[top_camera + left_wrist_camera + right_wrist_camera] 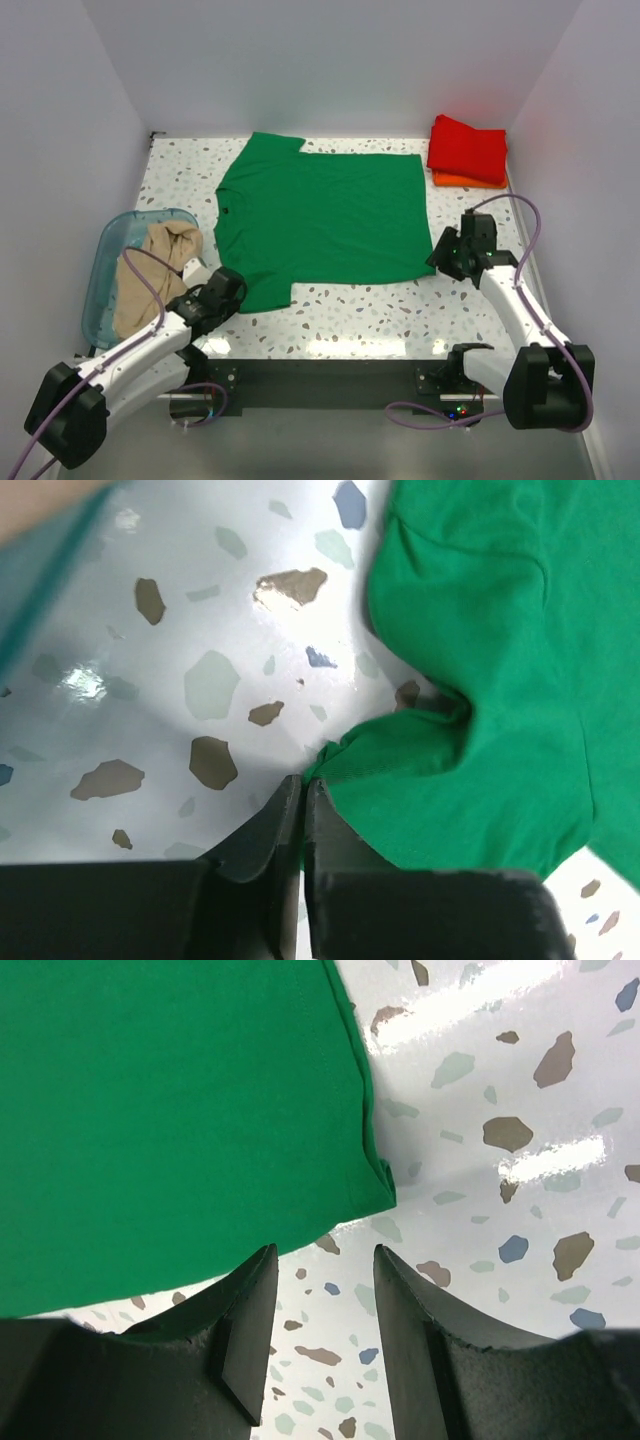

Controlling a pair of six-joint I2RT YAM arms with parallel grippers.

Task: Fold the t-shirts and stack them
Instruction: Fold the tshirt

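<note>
A bright green t-shirt (pixel 320 220) lies spread flat in the middle of the table. My left gripper (pixel 232 290) is at its near-left sleeve. In the left wrist view the jaws (pixel 303 785) are shut, pinching the bunched edge of the green cloth (pixel 480 680). My right gripper (pixel 445 255) is open and empty beside the shirt's near-right corner, which lies just ahead of the fingers (pixel 325 1260) in the right wrist view (pixel 180 1110). A folded red t-shirt (pixel 468 148) lies on a folded orange one (pixel 470 181) at the back right. A beige t-shirt (pixel 160 270) is crumpled in the bin.
A translucent teal plastic bin (pixel 105 260) stands at the near left, close to my left arm; its edge shows in the left wrist view (pixel 40 590). White walls enclose the speckled table (pixel 360 310) on the left, back and right.
</note>
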